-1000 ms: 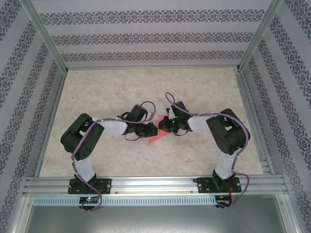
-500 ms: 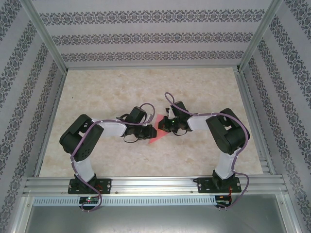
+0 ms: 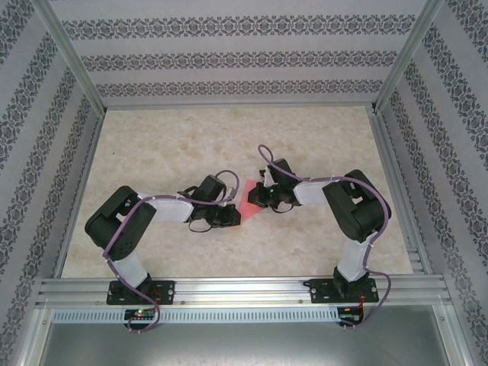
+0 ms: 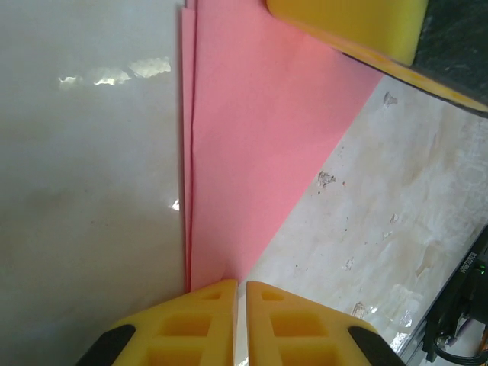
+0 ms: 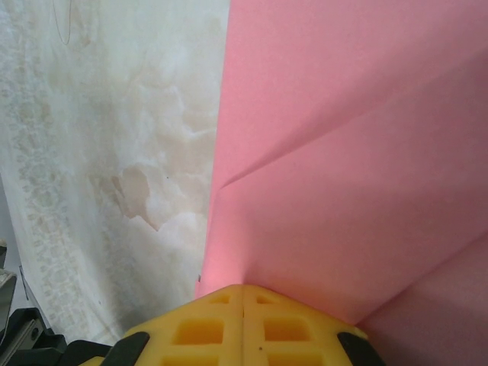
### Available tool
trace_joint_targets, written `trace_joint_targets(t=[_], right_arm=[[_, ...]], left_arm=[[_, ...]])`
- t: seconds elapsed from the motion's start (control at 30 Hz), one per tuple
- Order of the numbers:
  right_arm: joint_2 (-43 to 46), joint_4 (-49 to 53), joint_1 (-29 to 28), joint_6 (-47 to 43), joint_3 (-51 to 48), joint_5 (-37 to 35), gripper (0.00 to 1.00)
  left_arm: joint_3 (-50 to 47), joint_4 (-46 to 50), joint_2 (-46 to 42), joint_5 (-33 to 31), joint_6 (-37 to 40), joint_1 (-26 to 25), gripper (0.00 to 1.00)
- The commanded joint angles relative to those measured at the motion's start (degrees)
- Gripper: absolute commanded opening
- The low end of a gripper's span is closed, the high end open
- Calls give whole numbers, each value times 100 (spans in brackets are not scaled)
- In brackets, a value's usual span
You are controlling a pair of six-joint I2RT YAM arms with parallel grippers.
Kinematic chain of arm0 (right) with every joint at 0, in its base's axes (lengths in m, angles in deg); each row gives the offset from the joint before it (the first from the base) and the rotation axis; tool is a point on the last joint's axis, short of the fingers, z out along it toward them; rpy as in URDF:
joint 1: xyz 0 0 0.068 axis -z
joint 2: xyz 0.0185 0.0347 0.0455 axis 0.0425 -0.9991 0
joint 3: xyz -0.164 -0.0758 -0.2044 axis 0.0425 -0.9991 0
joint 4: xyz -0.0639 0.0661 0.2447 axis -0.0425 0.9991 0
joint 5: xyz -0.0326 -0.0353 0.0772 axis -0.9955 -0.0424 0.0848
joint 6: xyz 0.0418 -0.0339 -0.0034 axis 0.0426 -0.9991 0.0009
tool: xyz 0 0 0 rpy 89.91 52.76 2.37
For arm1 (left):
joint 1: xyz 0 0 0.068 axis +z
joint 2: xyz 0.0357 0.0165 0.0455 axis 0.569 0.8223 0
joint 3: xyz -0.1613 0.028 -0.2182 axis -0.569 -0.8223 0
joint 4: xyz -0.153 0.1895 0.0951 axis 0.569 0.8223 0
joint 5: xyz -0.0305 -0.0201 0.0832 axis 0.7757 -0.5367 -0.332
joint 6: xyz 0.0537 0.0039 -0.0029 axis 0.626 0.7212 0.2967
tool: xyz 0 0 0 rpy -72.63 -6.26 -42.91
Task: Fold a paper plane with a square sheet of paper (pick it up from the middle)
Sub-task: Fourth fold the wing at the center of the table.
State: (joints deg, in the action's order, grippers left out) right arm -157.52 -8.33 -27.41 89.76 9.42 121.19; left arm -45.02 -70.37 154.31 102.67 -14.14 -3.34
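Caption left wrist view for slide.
Left gripper, jaws nearly together, at the tip of the folded salmon-pink paper sheet; right gripper's yellow finger on its far end.

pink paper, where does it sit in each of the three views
top external: pink paper mid-table, between left gripper and right gripper.
left wrist: upper middle, narrowing down to the left gripper.
right wrist: right half, above the right gripper.
shared landmark: the marbled table.

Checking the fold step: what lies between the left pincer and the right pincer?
The folded pink paper lies flat between the left pincer and the right pincer, as the top view shows.
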Motion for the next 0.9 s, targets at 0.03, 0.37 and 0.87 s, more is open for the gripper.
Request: trace_joint_targets(t=[0.03, 0.37, 0.87], right_arm=[[-488, 795, 9, -109, -218, -580, 3], [-505, 839, 23, -126, -222, -617, 3], [-587, 834, 23, -125, -223, -589, 3]], left_arm=[[-94, 692, -120, -267, 34, -94, 12], [298, 379, -532, -173, -1, -83, 13], [1062, 387, 551, -630, 104, -74, 11]])
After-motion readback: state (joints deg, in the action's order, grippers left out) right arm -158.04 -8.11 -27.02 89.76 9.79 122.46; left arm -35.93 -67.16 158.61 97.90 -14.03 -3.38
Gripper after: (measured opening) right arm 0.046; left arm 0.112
